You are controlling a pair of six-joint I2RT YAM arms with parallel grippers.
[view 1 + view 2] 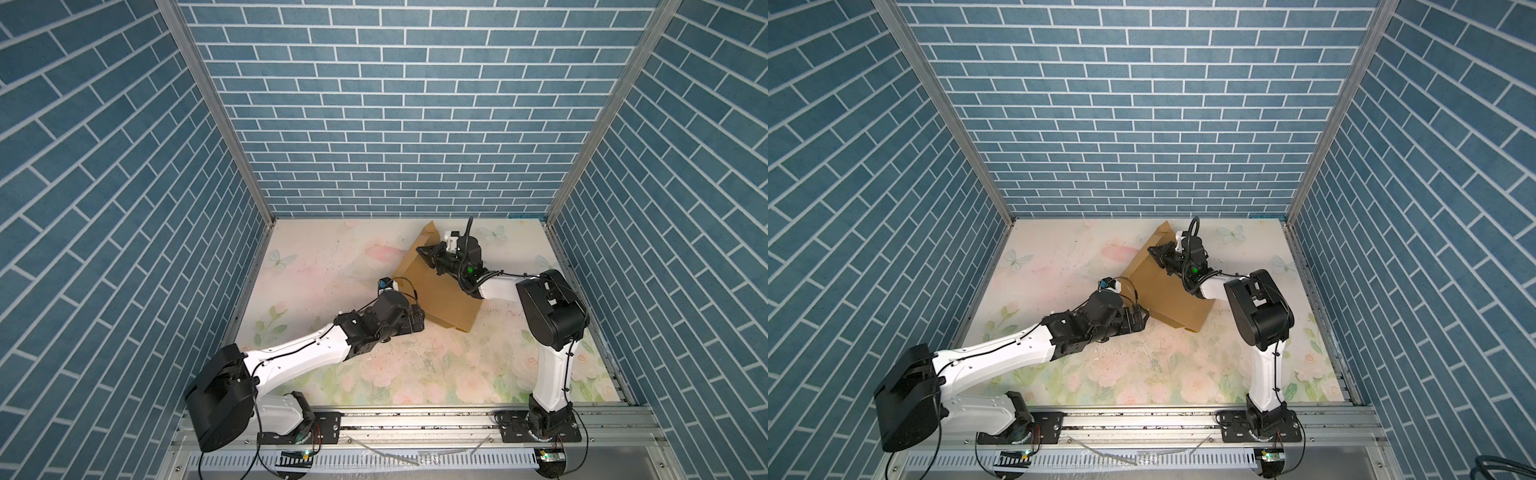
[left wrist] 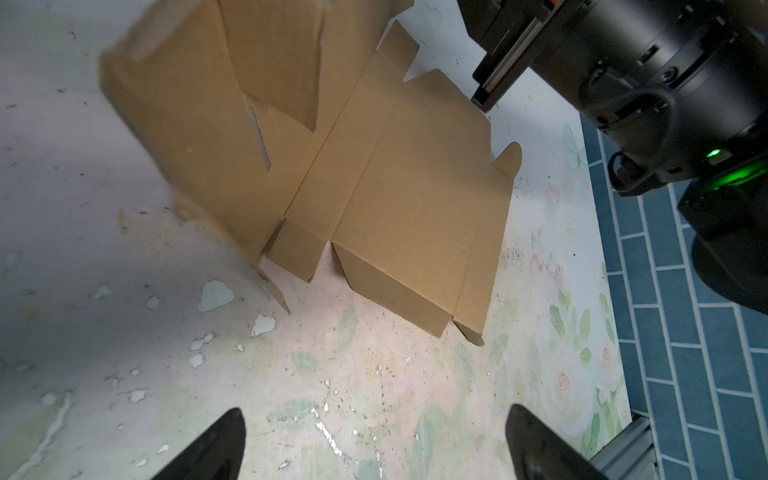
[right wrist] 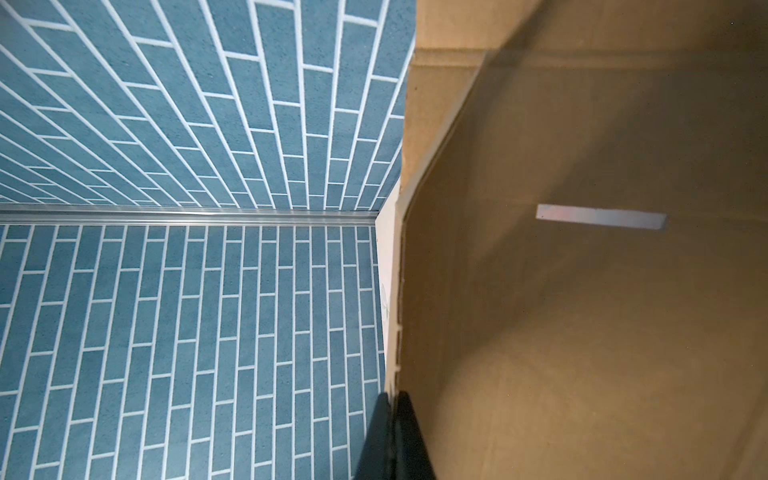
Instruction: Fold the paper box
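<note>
While the left gripper hovers low over the table w/ its jaws wide apart and nothing between them, it sits just beside the near-left edge of the paper box, apparently not touching it in both top views. Judged from this, the fold is approx. at an early-to-mid stage.

The nearest part of the box, i.e. the big panel, lies flat on the table, right of centre. Its creases are scored but mostly not bent. One side flap on the near edge looks turned out of flat, though which way can't be told for sure.

Further back, the sheet bends at a crease, and the far panel, w/ a slot cut in it, stands tilted up off the table. At that far end the right gripper is pinched tight on the raised panel's edge, holding it up.

Left to do, prob.: raise the side walls, tuck the tabs, lock the rolled-over wall, close the lid. No wall looks locked yet.
</note>
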